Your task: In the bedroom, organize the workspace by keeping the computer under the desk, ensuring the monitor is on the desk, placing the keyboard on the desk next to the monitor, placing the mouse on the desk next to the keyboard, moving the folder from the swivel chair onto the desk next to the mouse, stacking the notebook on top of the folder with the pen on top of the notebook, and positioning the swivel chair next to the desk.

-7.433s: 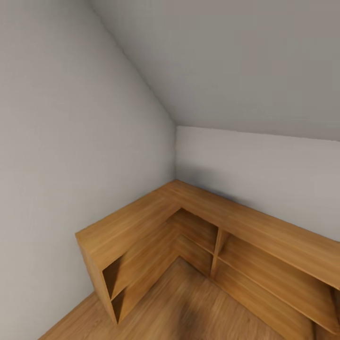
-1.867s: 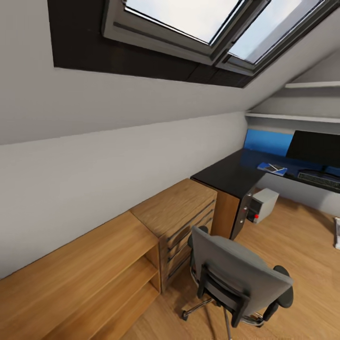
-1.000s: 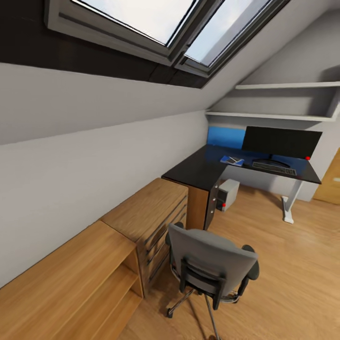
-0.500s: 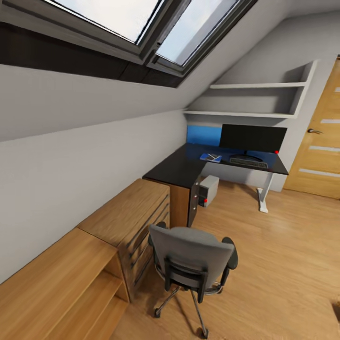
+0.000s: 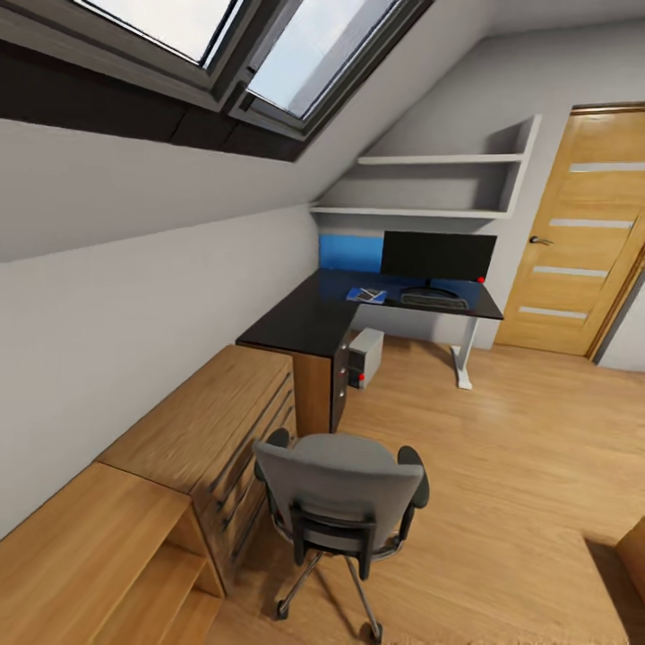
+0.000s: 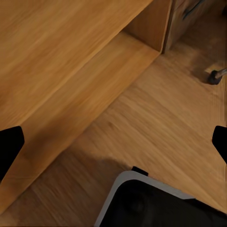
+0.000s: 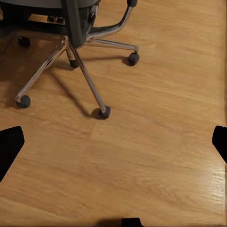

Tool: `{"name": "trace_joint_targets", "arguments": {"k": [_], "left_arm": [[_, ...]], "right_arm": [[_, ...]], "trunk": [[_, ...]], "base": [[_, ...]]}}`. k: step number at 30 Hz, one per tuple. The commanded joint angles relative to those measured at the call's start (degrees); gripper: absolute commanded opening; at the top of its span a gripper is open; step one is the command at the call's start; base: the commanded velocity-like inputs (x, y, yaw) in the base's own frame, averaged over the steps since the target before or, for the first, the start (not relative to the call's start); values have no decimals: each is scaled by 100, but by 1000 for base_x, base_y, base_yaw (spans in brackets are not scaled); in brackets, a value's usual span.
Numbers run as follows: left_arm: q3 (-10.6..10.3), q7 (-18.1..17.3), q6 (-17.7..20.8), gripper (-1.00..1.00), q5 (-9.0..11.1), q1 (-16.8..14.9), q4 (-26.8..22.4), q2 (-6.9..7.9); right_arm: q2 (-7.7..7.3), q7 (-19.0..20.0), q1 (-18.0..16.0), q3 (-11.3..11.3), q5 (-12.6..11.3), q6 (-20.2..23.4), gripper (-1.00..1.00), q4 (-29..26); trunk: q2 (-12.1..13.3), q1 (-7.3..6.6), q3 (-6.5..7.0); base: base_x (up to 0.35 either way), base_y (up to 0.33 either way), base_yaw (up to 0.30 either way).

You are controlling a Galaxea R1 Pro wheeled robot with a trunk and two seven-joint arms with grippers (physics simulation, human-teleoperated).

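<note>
Standing nearest in the head view, the swivel chair (image 5: 340,502) presents its grey back to the camera, on the wood floor (image 5: 528,466) and well apart from the desk (image 5: 358,309). Its chrome base and casters appear in the right wrist view (image 7: 71,61). The right gripper (image 7: 113,142) is spread wide, with only dark fingertips (image 7: 9,146) at the frame edges and nothing between them. The left gripper (image 6: 113,142) is likewise spread and empty, over floor beside a low wooden shelf unit (image 6: 71,71). A wooden drawer cabinet (image 5: 215,421) sits along the left wall, against the end of the desk. The computer (image 5: 365,356) stands on the floor under the desk. On the desktop, the folder (image 5: 366,295) lies near the blue back panel; whether the notebook lies on it cannot be told. The keyboard (image 5: 434,300) sits just in front of the monitor (image 5: 438,255). A wooden door (image 5: 573,233) closes the far wall.
</note>
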Motion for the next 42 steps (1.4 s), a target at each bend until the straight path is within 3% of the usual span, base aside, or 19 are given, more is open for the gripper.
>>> {"name": "trace_joint_targets", "arguments": {"k": [1, 42], "left_arm": [[-50, 39, -11, 100, 18, -2, -2, -1], [-50, 44, -11, 100, 21, -2, -2, -1]], "right_arm": [[3, -33, -6, 49, -19, -13, 100, 8], [0, -30, -6, 49, -19, -13, 100, 8]], "trunk": [[-11, 3, -16], [-11, 3, -167]], "base": [[22, 16, -274], [-65, 92, -274]]}}
